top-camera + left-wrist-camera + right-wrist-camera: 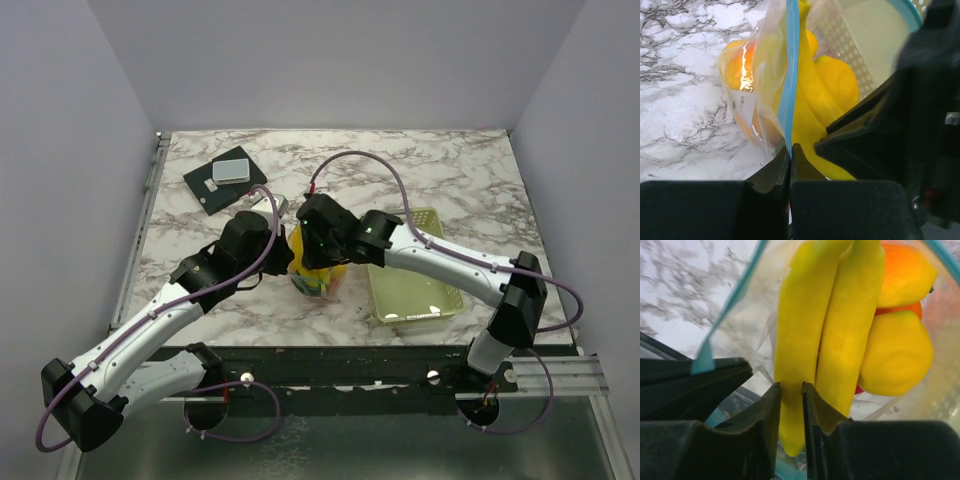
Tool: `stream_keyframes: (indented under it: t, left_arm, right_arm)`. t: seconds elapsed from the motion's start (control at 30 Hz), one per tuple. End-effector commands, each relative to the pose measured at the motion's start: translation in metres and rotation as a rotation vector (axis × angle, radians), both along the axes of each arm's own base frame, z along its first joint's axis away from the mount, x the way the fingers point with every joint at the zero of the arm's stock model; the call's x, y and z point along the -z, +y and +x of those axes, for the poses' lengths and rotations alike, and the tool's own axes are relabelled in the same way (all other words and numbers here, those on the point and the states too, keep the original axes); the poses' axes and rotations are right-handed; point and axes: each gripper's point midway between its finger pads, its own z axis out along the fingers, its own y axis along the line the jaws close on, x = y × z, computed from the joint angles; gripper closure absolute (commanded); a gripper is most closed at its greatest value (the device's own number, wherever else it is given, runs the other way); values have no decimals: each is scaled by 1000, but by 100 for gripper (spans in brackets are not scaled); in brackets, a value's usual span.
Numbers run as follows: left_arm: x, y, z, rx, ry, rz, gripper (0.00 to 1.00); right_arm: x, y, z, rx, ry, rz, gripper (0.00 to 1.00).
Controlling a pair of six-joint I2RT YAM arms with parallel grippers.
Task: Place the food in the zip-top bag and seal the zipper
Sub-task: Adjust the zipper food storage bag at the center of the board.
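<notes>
- The zip-top bag (pixel 318 275) is held upright on the counter (pixel 450 170), between the two arms and near the pale green basket (pixel 415 270)
- The food (pixel 830 85) is seen inside the bag: two yellow bananas (pixel 800 340), a yellow lemon-like piece (pixel 895 355) and an orange piece (pixel 905 275)
- The left fingers (pixel 785 172) are pressed together on the blue zipper (pixel 790 75) at the bag's edge
- The right fingers (pixel 774 407) are set narrowly apart with a banana's end in the gap; whether it is clamped cannot be told
- A dark flat object (pixel 205 190) is seen at the counter's far left
</notes>
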Motion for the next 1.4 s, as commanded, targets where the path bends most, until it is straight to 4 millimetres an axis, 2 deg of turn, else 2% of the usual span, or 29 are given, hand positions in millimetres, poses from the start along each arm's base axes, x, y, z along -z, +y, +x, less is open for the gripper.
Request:
stream_keyframes:
  t: [0.0, 0.13, 0.23, 0.4, 0.73, 0.93, 1.13, 1.37]
  left_arm:
    - [-16, -6, 3, 20, -26, -31, 100]
    - [-19, -6, 3, 21, -32, -33, 100]
    - [-23, -6, 3, 23, -40, -36, 100]
    - [-28, -7, 4, 27, -46, -38, 100]
    - [-33, -8, 7, 28, -53, -35, 100]
    - [-31, -9, 8, 29, -49, -28, 100]
    - [-33, -9, 7, 30, -51, -30, 100]
    - [-36, -7, 5, -3, -39, -68, 100]
  right_arm:
    - [47, -13, -13, -26, 60, -192, 73]
    - [68, -22, -12, 3, 68, -295, 74]
    - [68, -24, -9, 24, 59, -307, 74]
    - [42, -25, -3, 44, 8, -276, 74]
    - [-38, -21, 8, 88, -119, -85, 71]
    - [-80, -30, 7, 115, -178, 26, 66]
    - [-99, -41, 1, 119, -198, 66, 59]
    - [-96, -48, -19, 57, -160, 113, 54]
